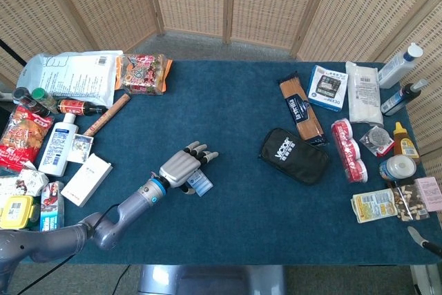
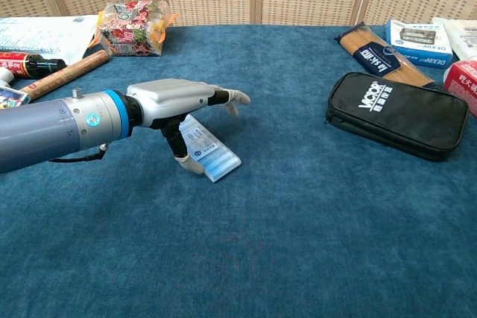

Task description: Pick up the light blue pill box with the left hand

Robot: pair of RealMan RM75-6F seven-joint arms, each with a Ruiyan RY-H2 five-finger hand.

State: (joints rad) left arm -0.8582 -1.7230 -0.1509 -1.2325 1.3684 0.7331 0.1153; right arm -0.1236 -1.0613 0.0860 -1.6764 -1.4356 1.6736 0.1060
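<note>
- Chest view is showing the left hand reaching palm-down over the light blue pill box, fingers stretched flat above it and the thumb dropping down against the box's near-left edge
- The pill box is sitting near the middle of the blue table, turned at an angle but lying flat on the cloth
- Whether the fingers are actually clamping the box is not something I can tell; the thumb is touching it, but the upper fingers are looking spread and straight rather than curled around it
- Head view is placing the left hand over the pill box, with a good part of the box showing out from under the palm on the thumb side
- The black pouch is lying well apart to the right, so nothing is crowding the pick
- The right hand is only just appearing at the lower right edge of the head view
- The next step is probably calling for the fingers to close down before any lift
</note>
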